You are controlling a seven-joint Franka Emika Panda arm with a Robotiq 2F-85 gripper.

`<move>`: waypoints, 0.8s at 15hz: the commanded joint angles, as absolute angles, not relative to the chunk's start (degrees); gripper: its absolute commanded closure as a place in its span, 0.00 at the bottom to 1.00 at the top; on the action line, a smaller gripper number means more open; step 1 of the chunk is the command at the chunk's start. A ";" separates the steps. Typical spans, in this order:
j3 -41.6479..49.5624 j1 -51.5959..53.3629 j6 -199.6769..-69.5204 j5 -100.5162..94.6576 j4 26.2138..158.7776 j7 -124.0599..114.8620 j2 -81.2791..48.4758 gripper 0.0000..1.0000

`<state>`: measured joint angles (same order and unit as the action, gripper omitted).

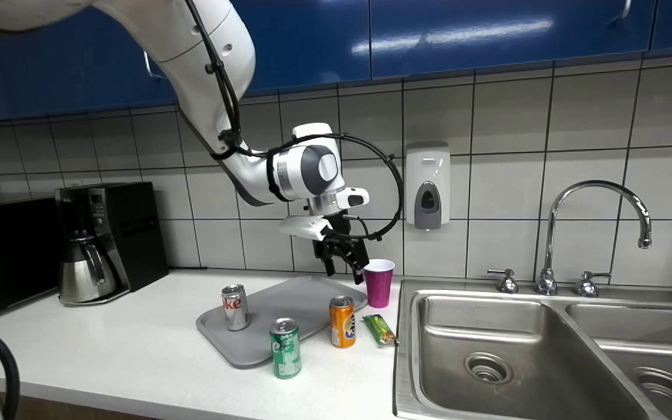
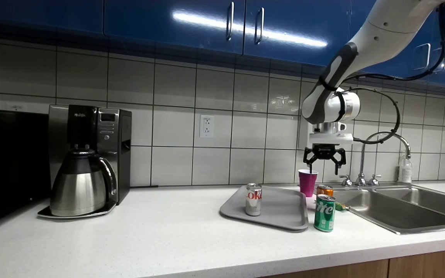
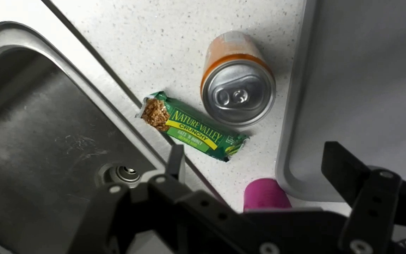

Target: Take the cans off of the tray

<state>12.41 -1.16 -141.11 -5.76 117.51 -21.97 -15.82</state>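
The silver can with red marks (image 1: pixel 235 308) stands upright on the grey tray (image 1: pixel 304 297); it also shows on the tray in an exterior view (image 2: pixel 253 200). The green can (image 1: pixel 285 350) stands on the counter beside the tray. The orange can (image 1: pixel 342 322) stands on the counter at the tray's sink side; its top shows in the wrist view (image 3: pixel 239 92), apart from the tray edge (image 3: pixel 358 70). My gripper (image 2: pixel 323 171) is open and empty, pointing down above the counter near the pink cup (image 2: pixel 308 183). The wrist view shows its fingers (image 3: pixel 256 155) wide apart. The silver and green cans are out of the wrist view.
A green snack bar packet (image 3: pixel 196 128) lies between the orange can and the steel sink (image 3: pixel 115 98). The pink cup stands close to the tray's corner. A faucet (image 1: pixel 549 233) rises behind the sink. A coffee maker (image 1: pixel 132 233) stands at the far left. Blue cabinets (image 1: pixel 312 35) hang above.
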 commanded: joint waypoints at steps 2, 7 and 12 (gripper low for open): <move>11.77 0.46 -141.66 -9.98 120.86 -24.85 -11.47 0.00; 9.90 2.31 -140.84 -12.00 121.00 -24.90 -10.21 0.00; 7.75 3.77 -140.99 -12.71 120.90 -24.87 -9.74 0.00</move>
